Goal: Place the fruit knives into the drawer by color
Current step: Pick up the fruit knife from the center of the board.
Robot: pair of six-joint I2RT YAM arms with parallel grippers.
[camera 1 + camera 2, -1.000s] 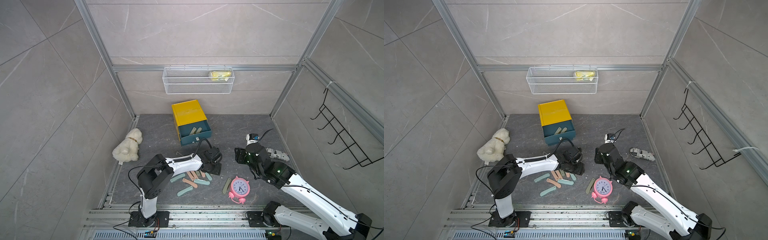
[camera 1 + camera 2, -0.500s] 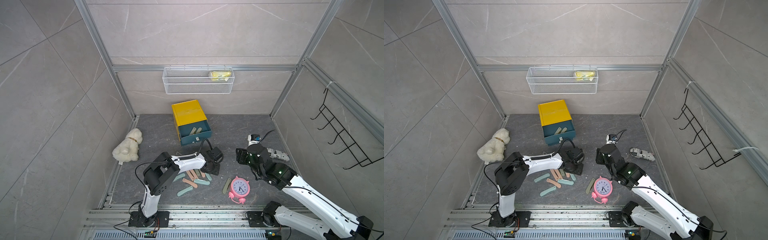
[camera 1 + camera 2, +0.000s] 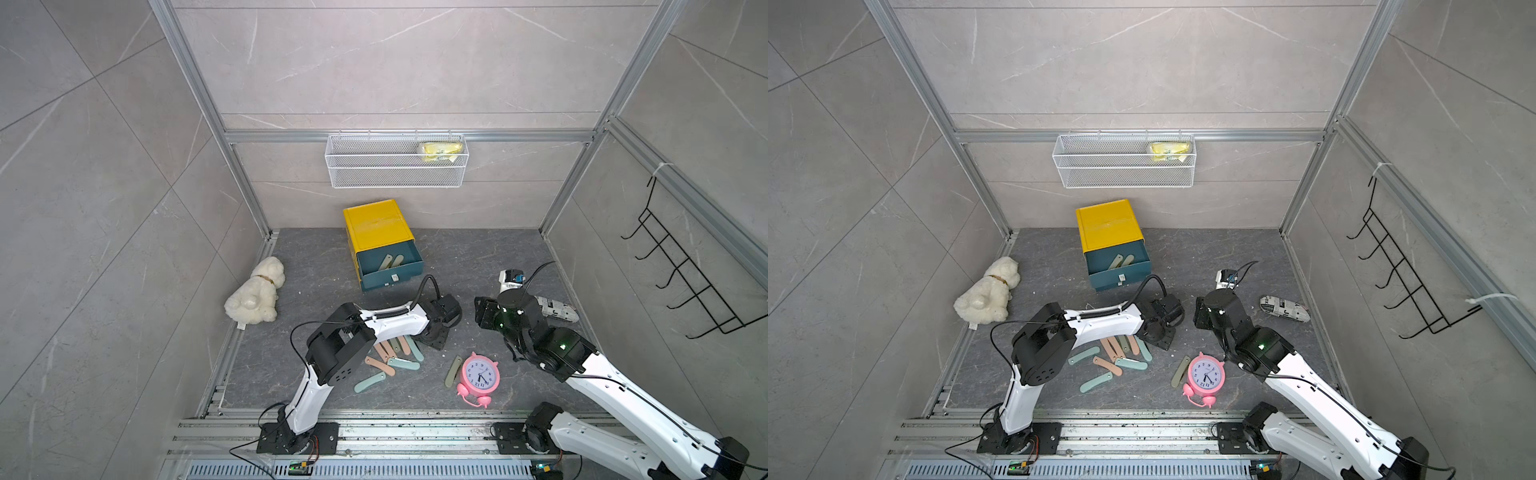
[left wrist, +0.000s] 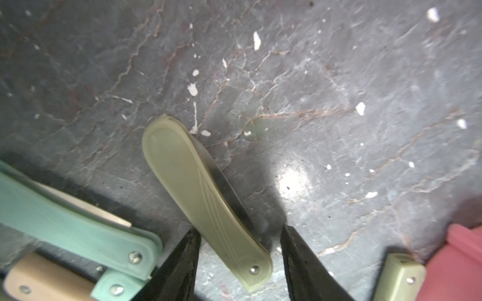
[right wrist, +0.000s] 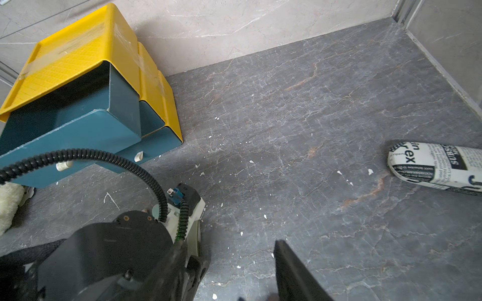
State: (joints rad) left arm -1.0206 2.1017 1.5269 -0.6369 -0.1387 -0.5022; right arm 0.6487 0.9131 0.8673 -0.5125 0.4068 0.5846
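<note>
The drawer cabinet (image 3: 376, 226) (image 3: 1106, 224) (image 5: 78, 52) is yellow, with its top dark-teal drawer pulled out. Two olive fruit knives (image 3: 390, 262) lie in that drawer. Several pink, teal and olive knives (image 3: 395, 353) (image 3: 1121, 357) lie on the floor under my left arm. My left gripper (image 3: 434, 338) (image 4: 240, 230) is open, its fingers either side of an olive knife (image 4: 198, 198) on the floor. One finger is at the knife's edge and the other stands apart from it. My right gripper (image 3: 484, 316) (image 5: 234, 271) hangs open and empty just right of the left one.
A pink alarm clock (image 3: 480, 376) lies with one olive knife (image 3: 452, 371) beside it. A rolled newspaper (image 3: 557, 309) (image 5: 438, 166) is at the right wall and a white plush dog (image 3: 253, 295) at the left. A wire basket (image 3: 395, 166) and a hook rack (image 3: 685, 274) hang on the walls.
My left arm has swung a little to the right, bringing its gripper down around the olive knife. The right gripper has drifted slightly right.
</note>
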